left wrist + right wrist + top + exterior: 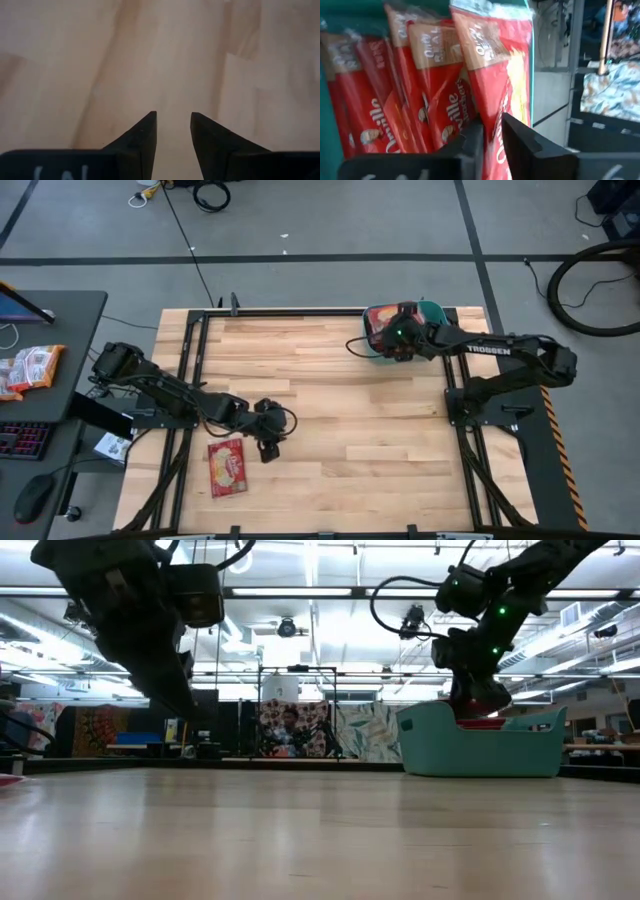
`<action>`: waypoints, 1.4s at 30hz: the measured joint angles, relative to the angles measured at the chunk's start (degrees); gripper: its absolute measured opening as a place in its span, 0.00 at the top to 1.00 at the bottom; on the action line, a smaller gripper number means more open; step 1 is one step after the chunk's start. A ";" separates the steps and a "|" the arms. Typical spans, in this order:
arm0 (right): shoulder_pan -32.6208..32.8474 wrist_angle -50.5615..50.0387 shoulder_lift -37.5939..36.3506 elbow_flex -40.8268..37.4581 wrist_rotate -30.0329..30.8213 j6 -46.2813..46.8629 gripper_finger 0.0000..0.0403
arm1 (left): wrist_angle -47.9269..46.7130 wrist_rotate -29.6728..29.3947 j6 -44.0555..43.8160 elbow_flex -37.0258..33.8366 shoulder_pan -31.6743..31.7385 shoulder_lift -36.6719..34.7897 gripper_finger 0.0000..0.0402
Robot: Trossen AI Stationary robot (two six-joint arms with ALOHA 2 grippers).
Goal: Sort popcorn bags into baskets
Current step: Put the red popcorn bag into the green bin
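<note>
Teal basket (436, 311) at the far right of the wooden worktop (340, 420): packed with red popcorn bags (420, 95) standing on edge; right hand (490, 137) reaches in, fingers letting go of the outermost bag (497, 75). One popcorn bag (227, 467) lies flat near the front left edge, just beside the left hand (173, 122), which hovers over bare wood, fingers slightly apart.

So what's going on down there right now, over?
Right claw over teal basket, letting go of a popcorn bag, more bags packed beside it. Left claw open, empty, above bare table. One bag left on table. Nothing blocking.
</note>
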 joint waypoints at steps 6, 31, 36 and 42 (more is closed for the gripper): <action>1.31 -0.39 0.39 0.47 3.41 6.35 0.71 | -0.32 3.32 -4.53 0.10 -2.02 0.00 0.69; 19.34 0.82 0.12 7.26 10.38 22.34 0.67 | -39.08 11.27 -18.63 13.77 -11.60 -0.02 0.69; 25.22 9.06 0.12 7.26 10.68 21.51 0.67 | -40.69 12.02 -21.86 13.04 -14.95 0.37 0.69; 32.26 15.77 0.12 7.26 10.21 15.95 0.67 | -38.31 17.31 -24.65 6.90 -16.48 1.72 0.69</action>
